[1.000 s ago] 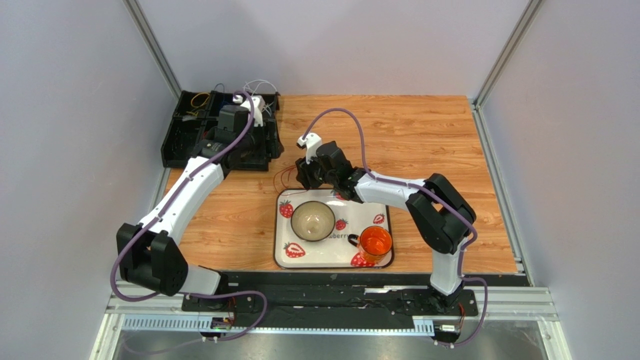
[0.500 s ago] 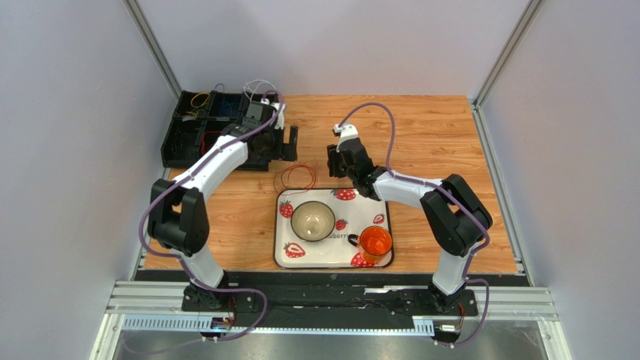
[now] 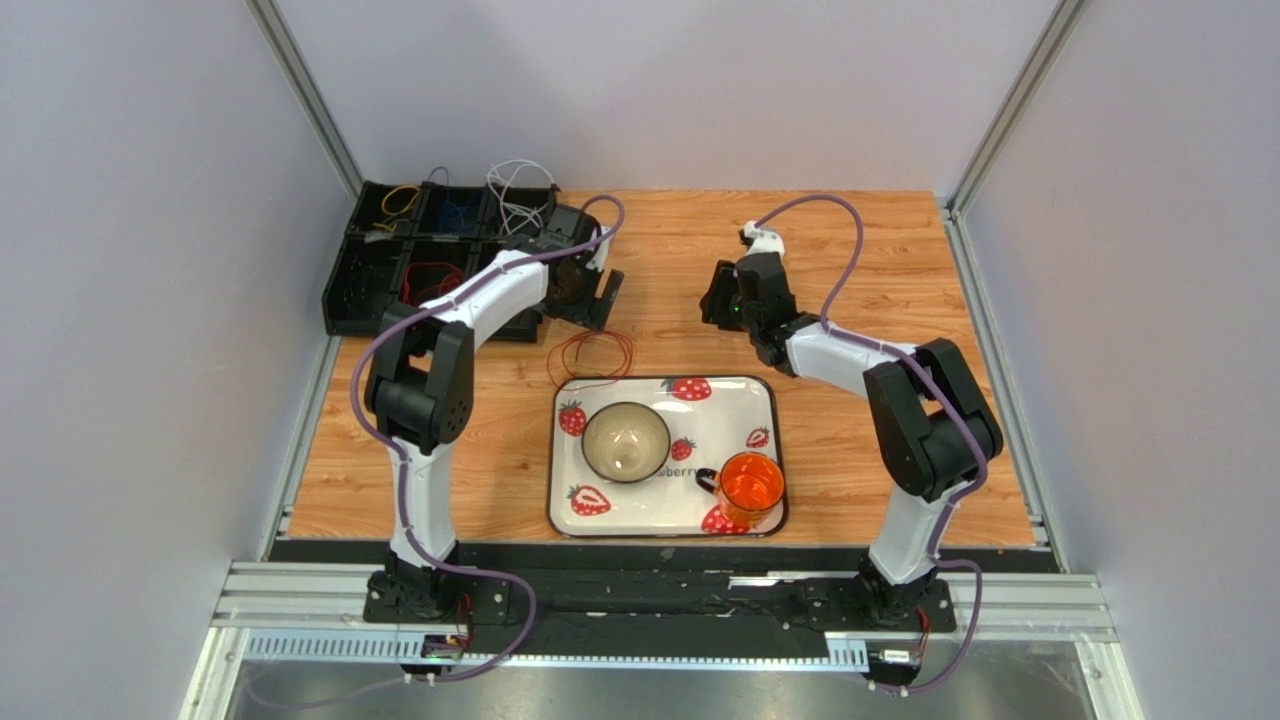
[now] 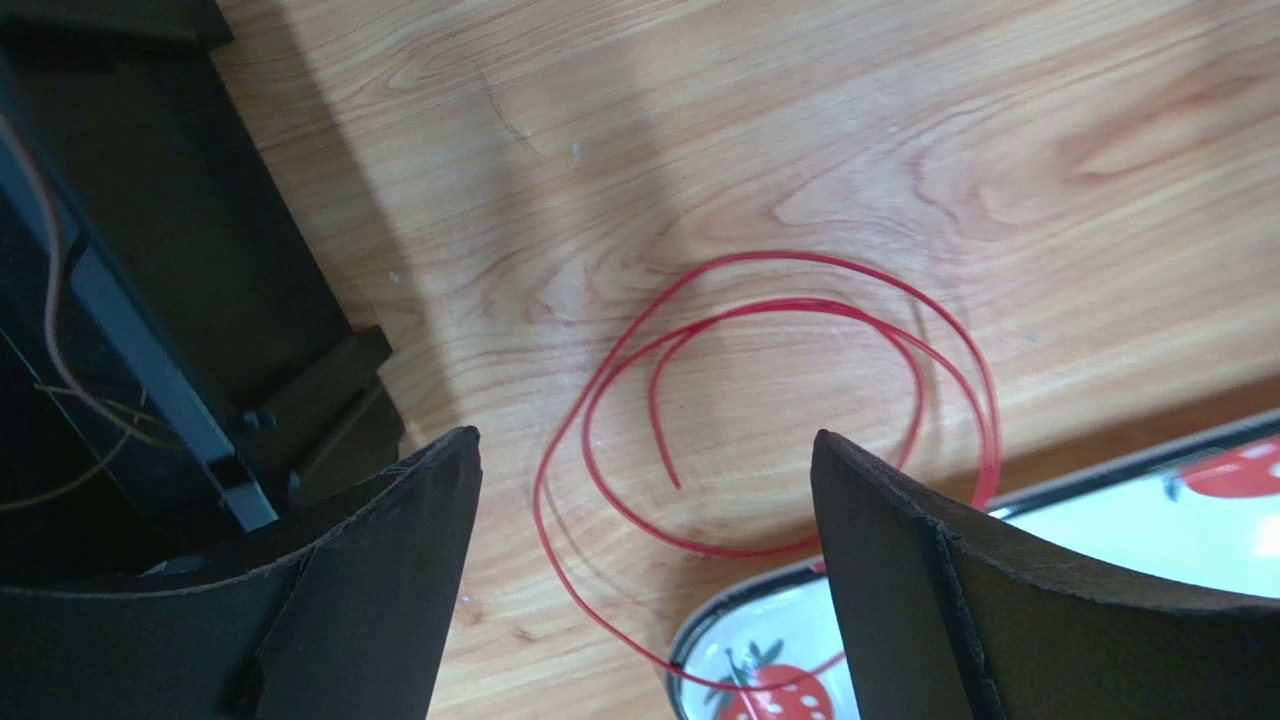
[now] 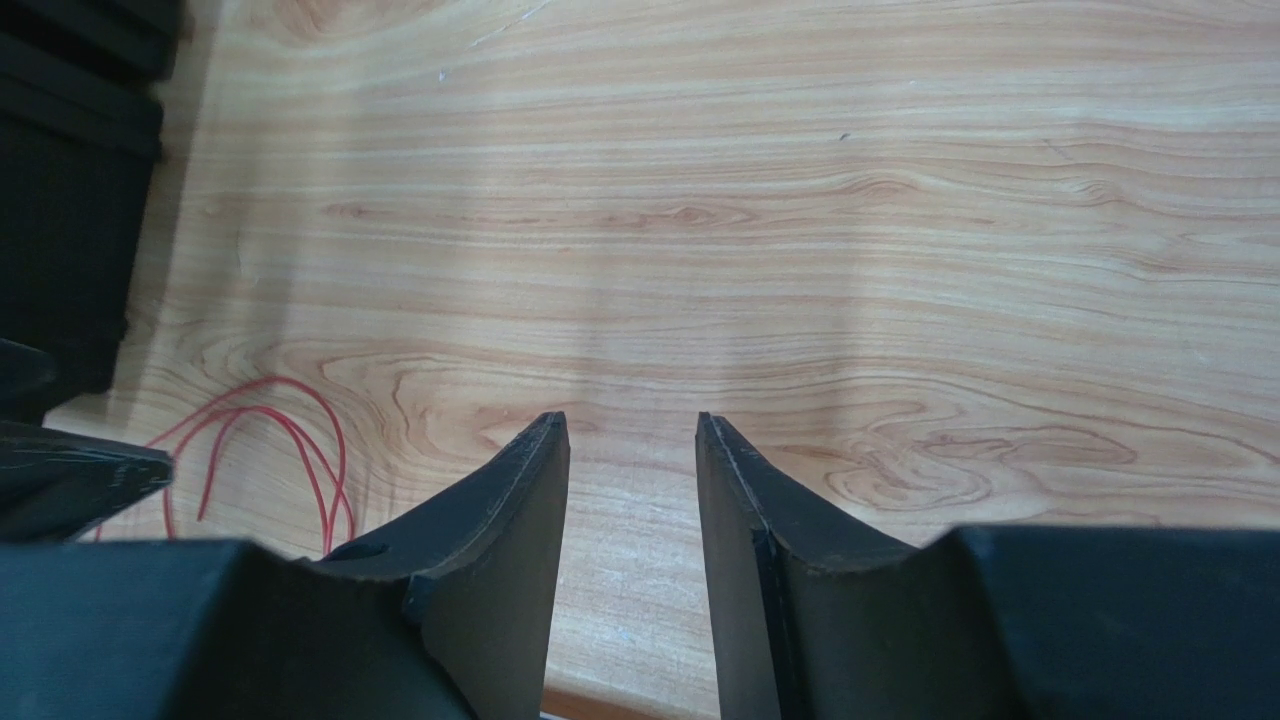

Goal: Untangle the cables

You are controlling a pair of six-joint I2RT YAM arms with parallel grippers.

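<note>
A thin red cable (image 3: 589, 356) lies in loose loops on the wooden table, its near end draped over the tray's rim. My left gripper (image 3: 598, 300) hovers just behind it, by the black box's right end. In the left wrist view the red cable (image 4: 766, 405) lies below my left gripper (image 4: 646, 450), whose jaws stand wide open and hold nothing. My right gripper (image 3: 723, 302) hangs over bare wood to the cable's right. Its jaws (image 5: 631, 428) stand apart with nothing between them, and the red cable (image 5: 256, 435) shows at the left. More cables lie in the box: yellow (image 3: 398, 198), white (image 3: 519, 177), red (image 3: 434, 279).
A black compartment box (image 3: 361, 278) sits at the back left corner. A strawberry-print tray (image 3: 744, 405) near the front holds a bowl (image 3: 627, 441) and an orange cup (image 3: 750, 486). The tray's rim (image 4: 751, 623) shows beneath the left gripper. Grey walls enclose the table.
My left arm came down by the box's right end, just behind the red cable. My right gripper drew back and to the right, away from the cable, which stayed on the table.
</note>
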